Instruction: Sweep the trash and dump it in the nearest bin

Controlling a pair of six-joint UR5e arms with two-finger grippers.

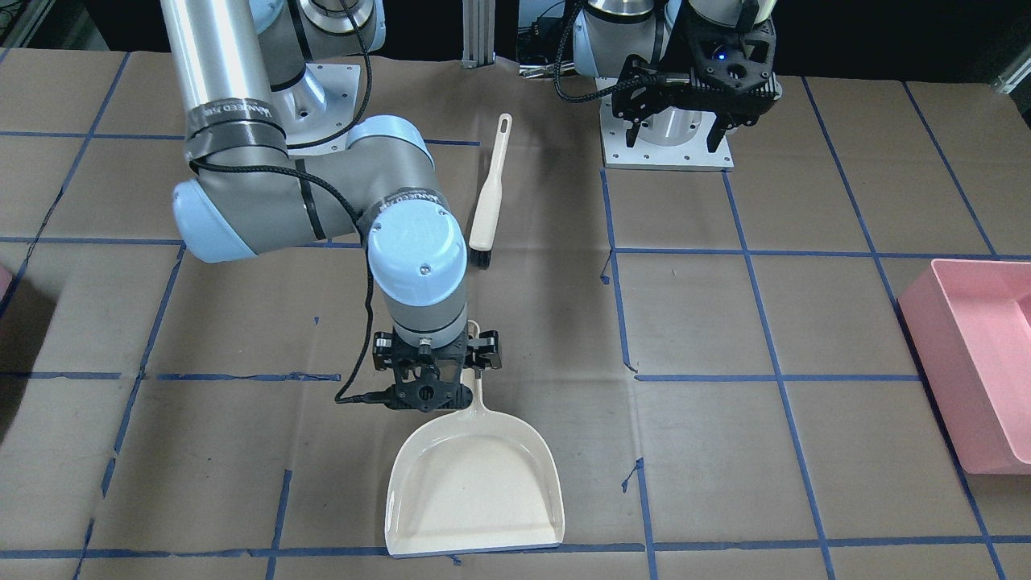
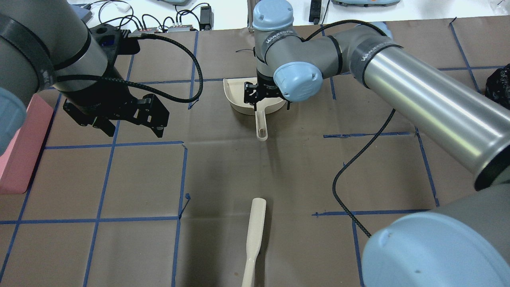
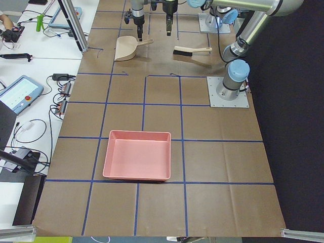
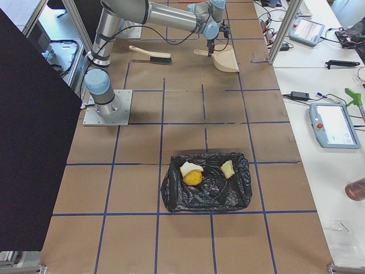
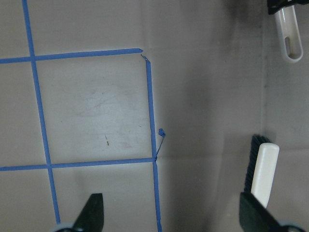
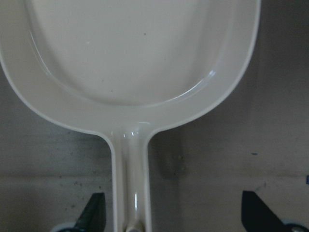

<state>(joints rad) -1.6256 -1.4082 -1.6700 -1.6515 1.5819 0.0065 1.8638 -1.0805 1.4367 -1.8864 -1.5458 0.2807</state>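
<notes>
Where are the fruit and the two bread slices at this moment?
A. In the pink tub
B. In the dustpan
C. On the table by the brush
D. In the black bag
D: the exterior right view shows the yellow fruit and the bread slices lying in the black bag, while the dustpan and the pink tub hold nothing.

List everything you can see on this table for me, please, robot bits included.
dustpan: one, cream, middle of the table, empty
brush: one, cream with black bristles, between dustpan and robot
pink tub: one, pink, robot's left end, empty
black bag: one, black, robot's right end
bread slices: two, white with tan crusts, in the black bag
fruit: one, yellow, in the black bag
left gripper: one, black, open, above bare table
right gripper: one, black, open, over the dustpan handle
</notes>
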